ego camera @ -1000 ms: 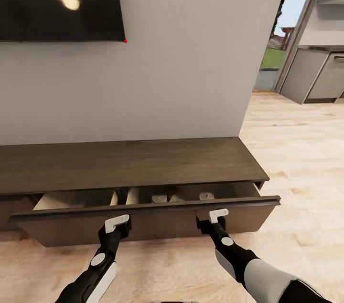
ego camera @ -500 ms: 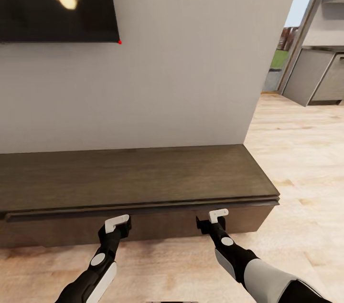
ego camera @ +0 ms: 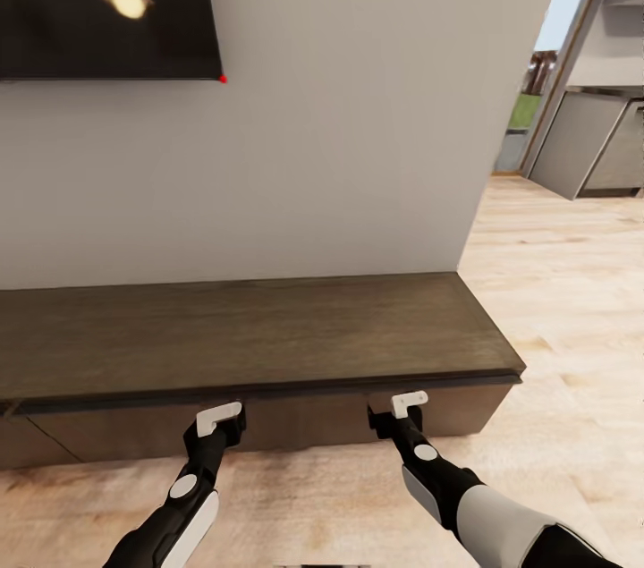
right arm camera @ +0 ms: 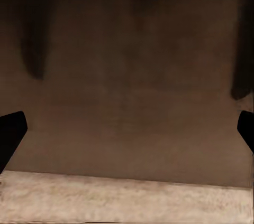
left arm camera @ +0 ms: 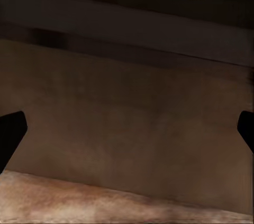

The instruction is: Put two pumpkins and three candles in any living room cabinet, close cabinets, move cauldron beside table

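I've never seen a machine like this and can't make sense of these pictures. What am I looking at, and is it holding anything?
It is a simulated robot with two arms. The big picture comes from a camera on its head, looking down at a long dark brown cabinet below a wall screen. Nothing lies on the cabinet's top. The left gripper and right gripper are at the cabinet's drawer front, which looks shut. The two dark pictures come from cameras near each gripper, looking closely at that brown front. Their jaws stand open and hold nothing.
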Tool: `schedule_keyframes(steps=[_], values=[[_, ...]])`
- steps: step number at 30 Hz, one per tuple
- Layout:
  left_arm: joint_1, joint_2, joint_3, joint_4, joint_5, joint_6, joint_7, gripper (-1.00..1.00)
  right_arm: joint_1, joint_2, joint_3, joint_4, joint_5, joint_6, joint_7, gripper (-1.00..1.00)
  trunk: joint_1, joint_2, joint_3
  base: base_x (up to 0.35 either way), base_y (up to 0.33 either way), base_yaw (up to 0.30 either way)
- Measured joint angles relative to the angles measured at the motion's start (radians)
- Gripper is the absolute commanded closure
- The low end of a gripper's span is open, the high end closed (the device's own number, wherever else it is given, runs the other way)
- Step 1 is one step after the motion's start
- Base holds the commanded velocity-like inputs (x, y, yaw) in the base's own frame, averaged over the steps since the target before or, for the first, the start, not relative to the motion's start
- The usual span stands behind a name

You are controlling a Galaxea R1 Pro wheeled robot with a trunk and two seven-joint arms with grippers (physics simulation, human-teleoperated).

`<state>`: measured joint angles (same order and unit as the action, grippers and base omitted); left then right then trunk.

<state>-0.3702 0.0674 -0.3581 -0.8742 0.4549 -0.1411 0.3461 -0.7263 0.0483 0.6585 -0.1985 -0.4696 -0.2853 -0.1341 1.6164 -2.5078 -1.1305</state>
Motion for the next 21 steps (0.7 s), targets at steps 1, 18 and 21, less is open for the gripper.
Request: schedule_keyframes(steps=[1,18,21], values=[[0.000,0.000,0.000,0.000,0.000,0.000,0.000,-1.00,0.000,0.000,0.000,0.000,0.000,0.000,0.000,-1.00,0.000,0.000,0.000,-0.304,0.000,0.000],[0.000,0.000,0.000,0.000,0.001,0.000,-0.001,-1.00,0.000,0.000,0.000,0.000,-0.015,0.000,0.001,-1.00,0.000,0.000,0.000,-0.339,0.000,0.000],[0.000,0.001,0.000,0.001,0.001,0.000,-0.001,-1.00,0.000,0.001,0.000,0.000,-0.020,0.000,0.001,-1.00,0.000,0.000,0.000,-0.341,0.000,0.000]])
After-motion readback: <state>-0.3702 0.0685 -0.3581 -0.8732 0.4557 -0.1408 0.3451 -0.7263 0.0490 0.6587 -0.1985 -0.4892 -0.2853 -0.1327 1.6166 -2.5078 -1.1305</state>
